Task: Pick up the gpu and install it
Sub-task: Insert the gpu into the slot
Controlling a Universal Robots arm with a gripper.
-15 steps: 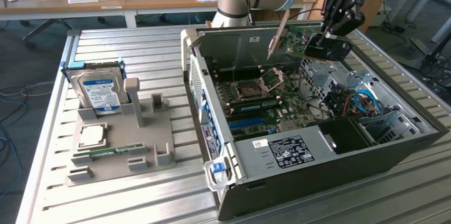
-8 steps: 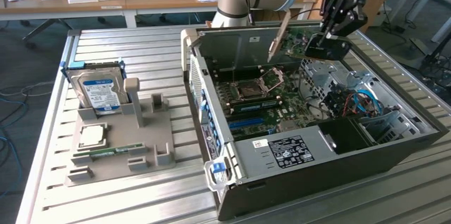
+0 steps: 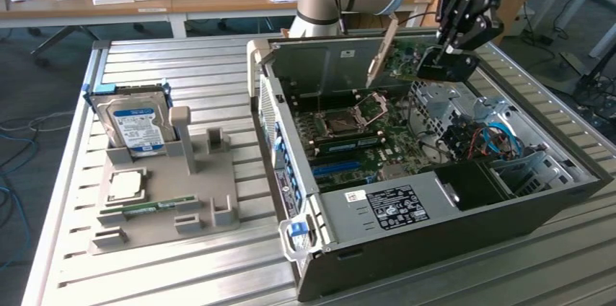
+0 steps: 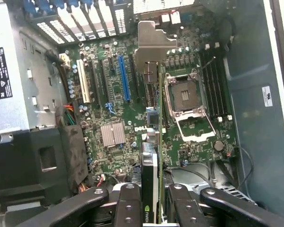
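The gpu point(image 3: 390, 52) hangs tilted above the open computer case point(image 3: 414, 208), its slim silvery bracket pointing toward the case's rear wall. My gripper point(image 3: 430, 68) is shut on the card's far end. In the wrist view the gpu point(image 4: 159, 142) shows edge-on between my fingers point(image 4: 128, 203), with the gripper point(image 4: 156, 210) clamped on it and the bracket point(image 4: 154, 42) out ahead. It hovers over the motherboard point(image 4: 109, 109), between the blue slot point(image 4: 124, 78) and the open CPU socket point(image 4: 187, 99), clear of the board.
On the exterior view's left, a grey fixture tray point(image 3: 207, 205) carries the blue-labelled hard drive point(image 3: 140, 122), a CPU point(image 3: 125, 185) and a green memory stick point(image 3: 144, 208). The power supply point(image 3: 390, 208) and drive bays point(image 3: 524, 169) crowd the case's near end.
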